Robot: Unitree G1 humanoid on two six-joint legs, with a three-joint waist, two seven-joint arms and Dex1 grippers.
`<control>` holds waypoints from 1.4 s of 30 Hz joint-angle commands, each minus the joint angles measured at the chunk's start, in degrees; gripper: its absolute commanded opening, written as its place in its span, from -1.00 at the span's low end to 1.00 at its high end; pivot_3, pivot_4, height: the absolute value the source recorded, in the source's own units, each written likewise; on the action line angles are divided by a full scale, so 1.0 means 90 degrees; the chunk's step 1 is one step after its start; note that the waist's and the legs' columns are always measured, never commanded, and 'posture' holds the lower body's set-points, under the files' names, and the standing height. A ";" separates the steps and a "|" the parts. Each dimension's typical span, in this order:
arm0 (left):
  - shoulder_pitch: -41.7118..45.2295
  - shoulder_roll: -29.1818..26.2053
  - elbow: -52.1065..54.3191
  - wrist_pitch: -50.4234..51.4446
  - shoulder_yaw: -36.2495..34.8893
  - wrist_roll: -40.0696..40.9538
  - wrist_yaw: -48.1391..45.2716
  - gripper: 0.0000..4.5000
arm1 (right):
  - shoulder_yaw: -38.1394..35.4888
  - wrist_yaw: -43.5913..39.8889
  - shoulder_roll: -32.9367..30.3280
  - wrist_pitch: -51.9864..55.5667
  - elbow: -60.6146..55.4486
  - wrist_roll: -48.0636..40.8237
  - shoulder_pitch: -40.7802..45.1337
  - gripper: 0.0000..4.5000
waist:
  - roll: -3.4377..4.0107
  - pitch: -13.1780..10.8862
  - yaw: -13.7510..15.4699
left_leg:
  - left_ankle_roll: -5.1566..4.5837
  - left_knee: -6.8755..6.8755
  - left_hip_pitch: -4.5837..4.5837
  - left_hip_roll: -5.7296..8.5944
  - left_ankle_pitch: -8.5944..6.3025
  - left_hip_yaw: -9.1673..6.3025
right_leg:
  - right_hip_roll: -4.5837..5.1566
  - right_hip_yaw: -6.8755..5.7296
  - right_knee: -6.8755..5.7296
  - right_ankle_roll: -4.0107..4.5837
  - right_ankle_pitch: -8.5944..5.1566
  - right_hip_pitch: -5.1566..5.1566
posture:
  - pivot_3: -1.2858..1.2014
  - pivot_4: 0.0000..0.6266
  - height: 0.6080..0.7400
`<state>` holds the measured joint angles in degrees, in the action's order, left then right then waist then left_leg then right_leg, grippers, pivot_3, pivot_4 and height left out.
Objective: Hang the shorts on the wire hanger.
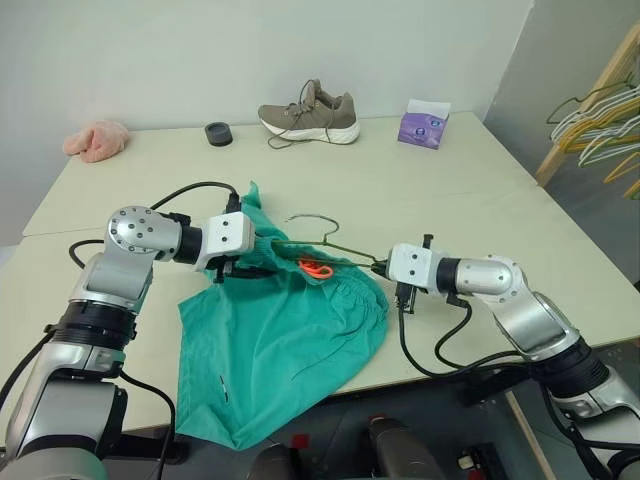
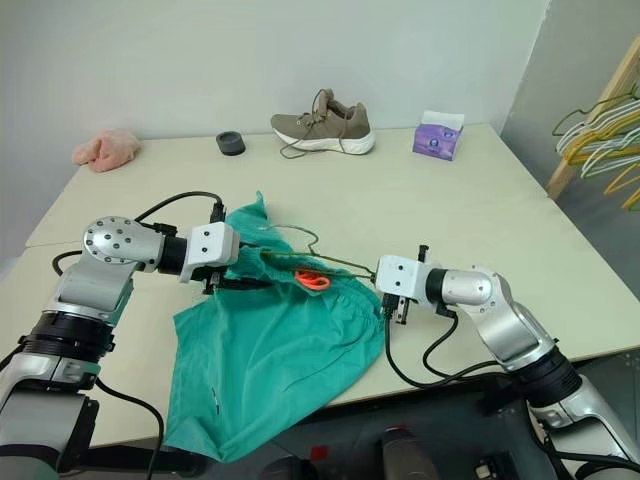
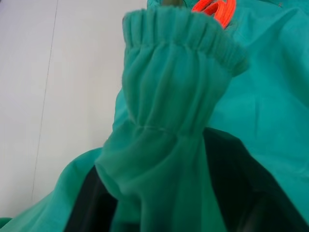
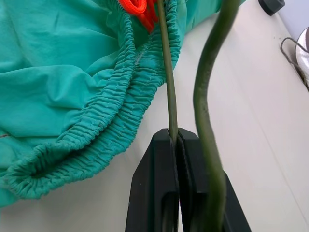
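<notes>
Pale tabletop (image 1: pixel 450 190) under me, with a sneaker (image 1: pixel 310 112), a tissue box (image 1: pixel 424 128), a small black puck (image 1: pixel 218 133) and a fluffy pink cloth (image 1: pixel 97 140) pushed to the far edge, and a rack of coloured hangers (image 1: pixel 600 125) off to my right

I have the shorts (image 1: pixel 280 340) near the front edge, the lower end of the teal fabric sagging over it toward me. Their gathered waistband (image 3: pixel 183 34) is bunched up between my two arms, orange cord (image 1: pixel 316 268) showing at the top. My left gripper (image 1: pixel 240 268) is pinching a fold of that waistband; in its wrist view the cloth stands up between its black fingers (image 3: pixel 91 203). My right gripper (image 4: pixel 176 140) is pressed together on a thin wire of the wire hanger (image 1: pixel 330 245), which runs from those jaws across to the waistband, hook lifted above the table

I judge the shorts light, limp and a bit slick, so they will droop and slide wherever unsupported; the elastic band is the firmest place to grip. I'd expect the hanger to be springy and thin, easy to twist in a pinch, so I want my hold close to a corner rather than mid-span while I feed the bar through the waist opening
</notes>
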<state>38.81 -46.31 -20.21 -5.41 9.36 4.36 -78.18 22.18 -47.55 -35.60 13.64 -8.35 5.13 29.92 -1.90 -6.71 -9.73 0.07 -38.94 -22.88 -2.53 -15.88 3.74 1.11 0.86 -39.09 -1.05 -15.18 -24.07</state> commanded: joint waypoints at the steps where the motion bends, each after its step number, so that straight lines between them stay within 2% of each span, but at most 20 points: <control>1: 0.0022 0.0019 0.0219 0.0048 -0.0023 0.0049 -0.0013 -0.51 | -0.0232 -0.0032 0.0119 -0.0370 -0.0135 -0.0064 0.0195 -1.00 | 0.0000 0.0000 0.0000 | 0.0000 0.0000 0.0000 0.0000 0.0000 0.0000 | 0.0000 0.0000 0.0000 0.0000 0.0000 0.0000 | -0.13 -0.75 1.00; 4: -0.0004 0.0023 0.0254 0.0090 -0.0029 0.0052 -0.0005 -0.91 | -0.0228 -0.0149 0.0122 -0.0531 -0.0173 -0.0077 0.0165 -1.00 | 0.0000 0.0000 -0.0001 | 0.0000 0.0000 0.0000 0.0000 0.0000 0.0001 | 0.0000 0.0002 0.0000 0.0000 0.0000 0.0000 | -0.13 -0.75 1.00; 5: -0.0012 0.0033 0.0256 0.0095 -0.0044 0.0040 0.0021 -0.98 | -0.0218 -0.0195 0.0116 -0.0632 -0.0186 -0.0073 0.0148 -1.00 | 0.0000 0.0000 0.0000 | 0.0000 0.0000 0.0000 0.0001 0.0000 0.0002 | 0.0000 0.0002 0.0000 0.0000 0.0000 0.0000 | -0.12 -0.75 1.00; 13: -0.0028 0.0064 0.0257 0.0200 -0.0097 0.0020 0.0070 -0.99 | -0.0268 -0.0510 -0.0092 -0.1155 -0.0185 -0.0032 0.0058 -1.00 | 0.0000 0.0000 -0.0001 | 0.0000 -0.0002 0.0001 0.0000 0.0000 0.0000 | 0.0000 0.0001 -0.0003 0.0001 0.0000 0.0000 | -0.13 -0.76 1.00; 16: -0.0066 0.0055 0.0325 0.0385 -0.0119 0.0078 0.0037 -0.99 | -0.0515 -0.0629 -0.0396 -0.1266 -0.0101 -0.0054 -0.0021 -0.65 | 0.0000 0.0000 0.0000 | 0.0000 -0.0003 0.0001 0.0000 0.0000 0.0001 | 0.0000 0.0002 -0.0003 0.0001 0.0001 0.0001 | -0.12 -0.76 1.00; 21: -0.0169 -0.0008 0.0455 0.0566 -0.0152 0.0090 0.0035 -1.00 | -0.0993 -0.1011 -0.1184 -0.1344 -0.0085 -0.0203 -0.0424 0.13 | 0.0000 0.0000 0.0031 | 0.0000 -0.0003 0.0000 0.0001 0.0000 0.0000 | 0.0001 0.0000 0.0000 0.0001 0.0000 0.0002 | -0.12 -0.75 1.00; 25: -0.0229 -0.0049 0.0499 0.0649 -0.0177 0.0096 0.0085 -1.00 | -0.1663 -0.1284 -0.1664 -0.0448 -0.0512 -0.0837 -0.1114 0.76 | 0.0005 0.0003 0.0038 | 0.0000 -0.0003 0.0003 0.0002 0.0000 0.0004 | 0.0002 0.0005 -0.0002 0.0000 0.0000 0.0003 | -0.13 -0.74 1.00; 27: -0.0235 -0.0070 0.0493 0.0674 -0.0180 0.0103 0.0104 -1.00 | -0.2004 -0.1173 -0.1664 -0.0034 -0.0726 -0.1137 -0.1444 0.99 | 0.0002 0.0004 0.0034 | 0.0000 -0.0003 0.0002 -0.0001 0.0000 0.0000 | 0.0001 0.0000 -0.0004 0.0001 0.0001 0.0003 | -0.13 -0.74 1.00; 30: -0.0242 -0.0090 0.0501 0.0685 -0.0176 0.0109 0.0131 -1.00 | -0.2276 -0.0908 -0.1579 0.0469 -0.1004 -0.1281 -0.1837 0.99 | 0.0002 0.0004 0.0003 | -0.0001 -0.0003 0.0016 -0.0002 0.0000 0.0004 | -0.0003 0.0007 -0.0016 0.0001 0.0001 0.0007 | -0.13 -0.73 1.00; 34: -0.0207 -0.0079 0.0480 0.0683 -0.0175 0.0120 0.0166 -1.00 | -0.2605 -0.0410 -0.0825 0.2521 -0.2105 -0.2557 -0.2243 0.99 | 0.0002 0.0004 0.0003 | 0.0000 -0.0003 0.0022 -0.0005 0.0001 0.0003 | -0.0005 0.0007 -0.0033 0.0000 0.0000 0.0006 | -0.13 -0.73 1.00; 37: -0.0162 -0.0058 0.0447 0.0648 -0.0170 0.0120 0.0204 -1.00 | -0.2512 0.0159 -0.0271 0.3667 -0.2608 -0.3027 -0.2396 0.99 | 0.0002 0.0004 0.0012 | 0.0001 -0.0004 0.0021 -0.0007 0.0001 -0.0004 | -0.0006 0.0002 -0.0042 0.0000 -0.0001 0.0005 | -0.13 -0.73 1.00; 42: -0.0087 -0.0012 0.0426 0.0638 -0.0164 0.0126 0.0239 -1.00 | -0.2090 0.1205 0.0863 0.4379 -0.2621 -0.3097 -0.2378 0.99 | -0.0005 0.0009 0.0021 | 0.0004 -0.0007 0.0019 -0.0002 0.0003 -0.0003 | -0.0004 0.0002 -0.0044 0.0001 0.0000 0.0004 | -0.12 -0.74 1.00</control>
<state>36.39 -46.14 -16.84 0.86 9.43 4.97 -76.71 3.39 -39.05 -28.32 51.98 -30.53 -21.66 7.77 -1.95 -6.62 -9.54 0.10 -39.00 -22.72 -2.54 -15.86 3.71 1.08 0.88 -39.48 -1.05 -15.19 -24.04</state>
